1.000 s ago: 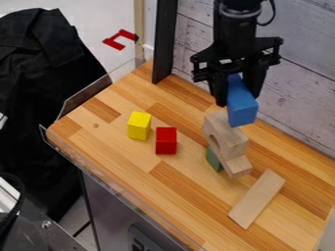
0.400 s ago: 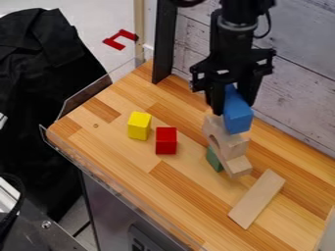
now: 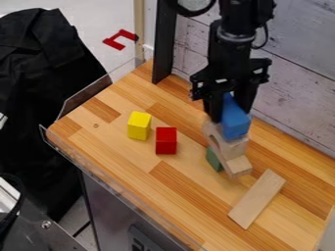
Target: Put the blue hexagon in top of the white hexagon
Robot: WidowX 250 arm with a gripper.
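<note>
The black gripper (image 3: 228, 109) hangs over the right part of the wooden surface, shut on the blue block (image 3: 236, 122), which looks like a rectangular block and tilts slightly. Directly below is a pale wooden arch-like block (image 3: 233, 148), stacked on another pale wooden piece (image 3: 238, 167) and a green block (image 3: 213, 160). The blue block's lower end overlaps the top of the arch-like block; whether the two touch I cannot tell. No white hexagon can be made out.
Left of the stack stand a red block (image 3: 166, 140) and a yellow block (image 3: 138, 126). A flat pale plank (image 3: 257, 199) lies at the lower right. Behind the arm rises a wood-panel wall (image 3: 294, 93), and a clear rim (image 3: 111, 185) runs along the table's front left edge.
With the blue block in its grasp, the gripper has come down and slightly left, bringing the block to the top of the wooden stack. The other blocks have stayed put.
</note>
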